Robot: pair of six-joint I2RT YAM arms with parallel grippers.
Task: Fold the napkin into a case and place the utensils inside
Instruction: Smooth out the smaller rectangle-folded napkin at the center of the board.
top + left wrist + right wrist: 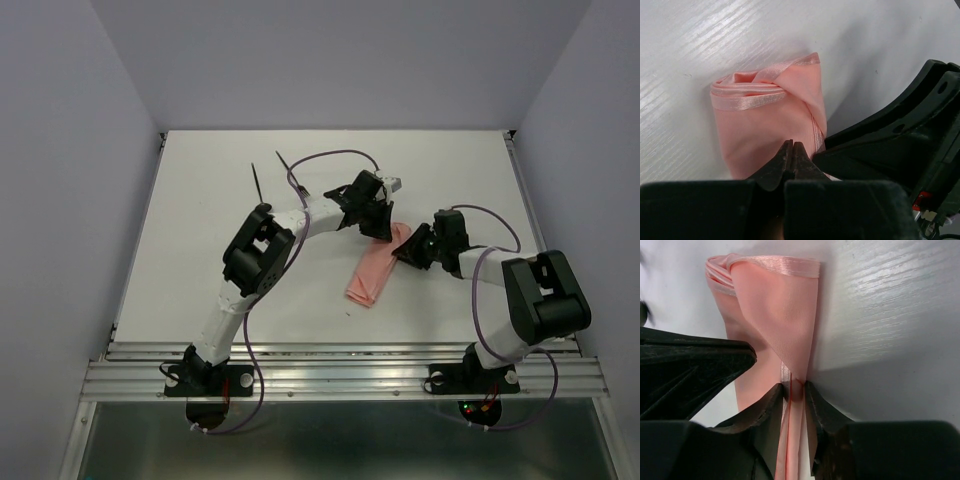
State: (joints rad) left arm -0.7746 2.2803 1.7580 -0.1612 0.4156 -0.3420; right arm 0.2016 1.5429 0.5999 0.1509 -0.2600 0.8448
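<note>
Pinching claw: right gripper [795, 390] had its fingers nearly together on a raised fold of the napkin [775, 305], with pink layers squeezed between the two tips.
Other claw: left gripper [792, 150] was fully closed, tips together and down against the napkin's top layer. Could not tell whether any cloth was caught between them.
Napkin shape: it was folded into a narrow pink strip, and the wrist views showed satin hems stacked and a bit bunched at one end.
Napkin place: it lay flat on the white table [200, 260], right of centre, slanting from far right to near left.
Claws vs napkin: both sat at the strip's far end, just beside each other, left gripper on the far-left side and right gripper on the right side. The strip's near end was free of both.
Utensils [258, 182]: two slim black pieces lay on the far left part of the table, near each other and well apart from the napkin. They were too small to tell fork from spoon.
Cables: purple cables [330, 155] looped along both arms.
Near edge: a metal rail [340, 375] carried both arm bases, left arm on the left.
</note>
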